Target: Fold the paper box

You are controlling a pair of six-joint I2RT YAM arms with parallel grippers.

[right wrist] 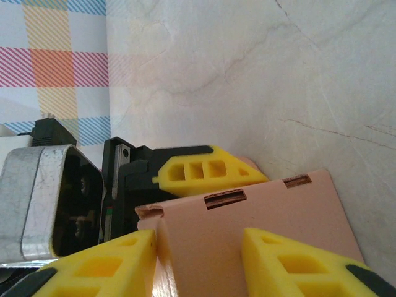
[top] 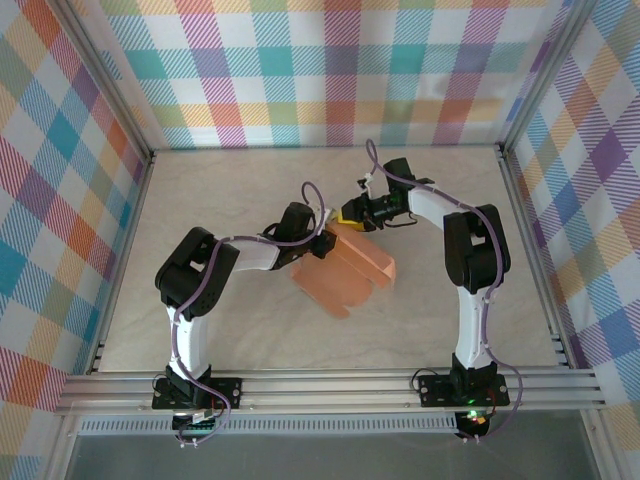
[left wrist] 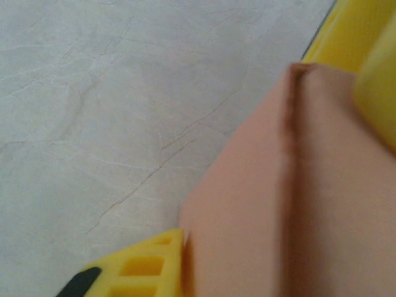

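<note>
The paper box (top: 350,272) is a salmon-orange card sheet, partly folded, held off the table mid-scene. My left gripper (top: 322,243) is at its upper left edge, shut on a panel. In the left wrist view one yellow finger (left wrist: 148,263) presses against the card (left wrist: 278,204), which hides the other finger. My right gripper (top: 352,215) reaches in from the upper right and stands open (right wrist: 198,260). Its left finger (right wrist: 93,266) touches the edge of the slotted panel (right wrist: 247,229), and its right finger (right wrist: 303,260) lies in front of the panel. The left gripper's finger (right wrist: 204,170) shows behind the fold.
The pale marbled tabletop (top: 250,180) is ringed by plaid walls (top: 330,70) and aluminium rails (top: 320,385). Both arm bases stand on the near rail. The two grippers sit very close together above the card.
</note>
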